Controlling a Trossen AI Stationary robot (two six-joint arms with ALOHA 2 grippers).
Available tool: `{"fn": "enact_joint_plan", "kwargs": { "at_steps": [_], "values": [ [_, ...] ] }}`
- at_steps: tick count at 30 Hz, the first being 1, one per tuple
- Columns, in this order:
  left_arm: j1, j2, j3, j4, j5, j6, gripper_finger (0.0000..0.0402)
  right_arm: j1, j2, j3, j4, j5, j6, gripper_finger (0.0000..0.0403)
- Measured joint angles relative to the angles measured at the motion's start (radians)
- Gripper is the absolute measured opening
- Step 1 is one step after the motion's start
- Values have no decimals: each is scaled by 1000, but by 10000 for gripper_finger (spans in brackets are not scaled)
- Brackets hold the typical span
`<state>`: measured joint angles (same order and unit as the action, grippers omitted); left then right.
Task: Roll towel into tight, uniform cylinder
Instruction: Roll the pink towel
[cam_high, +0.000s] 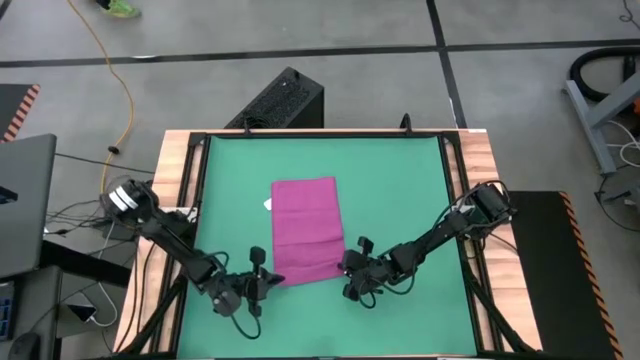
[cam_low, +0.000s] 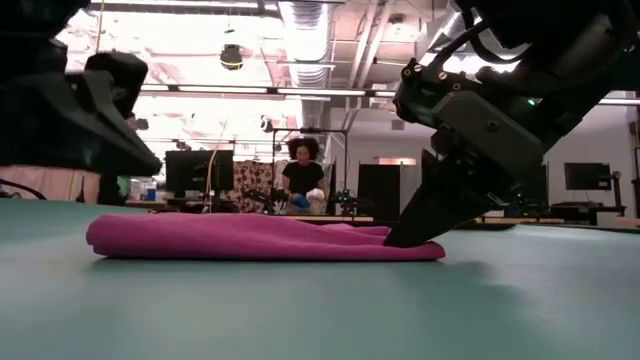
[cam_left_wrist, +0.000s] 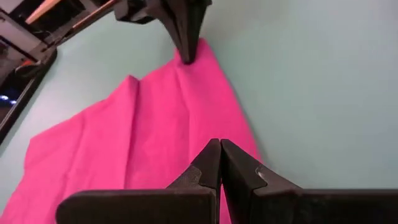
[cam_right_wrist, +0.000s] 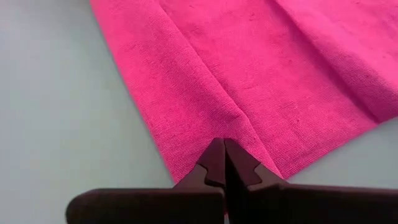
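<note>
While the towel (cam_high: 306, 230) lies flat on the green mat (cam_high: 400, 180), folded into a long magenta-pink rectangle a little left of the mat's middle, we see both grippers set at its near short edge. A small white tag (cam_high: 267, 204) pokes out of its left long side. In the high view the left gripper (cam_high: 262, 272) sits at the near-left corner and the right gripper (cam_high: 352, 258) at the near-right corner, each arm reaching in from its own side of the wooden-framed table (cam_high: 480, 150).

From the left wrist view we find the left gripper (cam_left_wrist: 219, 148) with its two dark fingers pressed tip to tip over the cloth (cam_left_wrist: 149, 137); whether any fabric is caught between them we cannot tell. Farther off in that view, the other arm's dark fingertips (cam_left_wrist: 186, 37) come down on the far corner of the same edge.

From the right wrist view the right gripper (cam_right_wrist: 224, 149) is likewise clenched, its tips meeting right at a raised crease in the towel (cam_right_wrist: 249, 68), which looks pinched between them. The low view shows that gripper's (cam_low: 420, 228) fingers slanting down onto the towel's (cam_low: 250, 238) end, the cloth lying low with gentle wrinkles.

Behind the table, a person (cam_low: 303, 178) stands among desks and monitors.
</note>
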<state>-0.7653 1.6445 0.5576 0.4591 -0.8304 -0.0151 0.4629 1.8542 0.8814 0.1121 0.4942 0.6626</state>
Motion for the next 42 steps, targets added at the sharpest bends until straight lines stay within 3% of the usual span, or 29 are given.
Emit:
{"fn": "enact_joint_plan", "kwargs": {
  "at_steps": [12, 23, 28, 31, 35, 42],
  "values": [
    [45, 108, 0, 4, 36, -55, 0, 0, 0, 0, 1, -4, 20, 12],
    [70, 123, 1, -103, 89, -191, 0, 28, -19, -2, 25, 35, 7, 12],
    [70, 123, 1, -149, 116, -222, 0, 71, -91, -2, 38, 125, -121, 12],
    [71, 123, 1, -155, 125, -223, 0, 99, -135, 0, 29, 122, -242, 18],
    [72, 123, 1, -161, 134, -226, 0, 123, -130, 0, 29, 84, -327, 73],
    [77, 122, 2, -182, 147, -234, 0, 130, -34, 0, 51, 56, -530, 238]
  ]
}}
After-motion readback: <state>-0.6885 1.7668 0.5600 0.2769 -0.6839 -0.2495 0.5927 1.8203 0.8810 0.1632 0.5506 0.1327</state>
